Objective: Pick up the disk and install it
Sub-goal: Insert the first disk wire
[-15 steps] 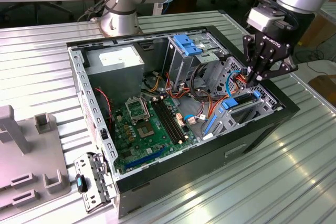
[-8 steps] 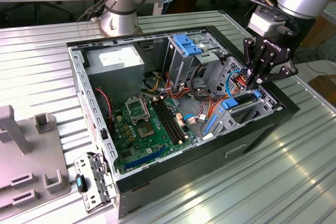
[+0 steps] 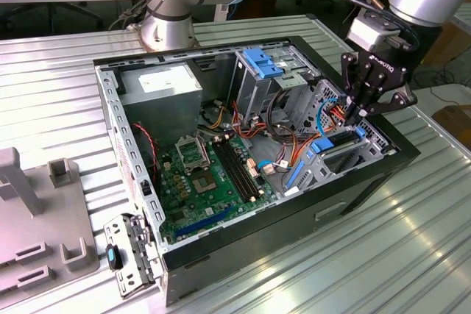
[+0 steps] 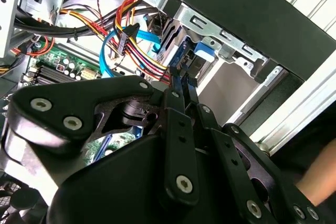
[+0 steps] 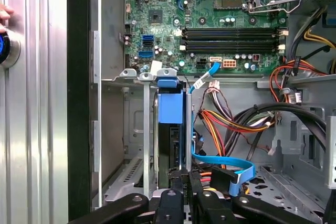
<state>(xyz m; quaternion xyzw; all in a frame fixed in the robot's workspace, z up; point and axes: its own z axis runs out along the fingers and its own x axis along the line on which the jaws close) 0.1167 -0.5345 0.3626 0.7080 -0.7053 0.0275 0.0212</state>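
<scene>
The disk stands on edge in a slot of the drive cage at the front of the open computer case. Its bright blue carrier end faces the motherboard. In the exterior view the disk shows as a blue strip at the case's right end, with my gripper pointing down just above it. In both wrist views my gripper has its thin fingers close together at the disk's near edge.
A second blue carrier sits in the upper bay. Blue flat cable and bundled power wires run right beside the slot. A person's hand rests on the table outside the case. A grey fixture lies at the exterior view's left.
</scene>
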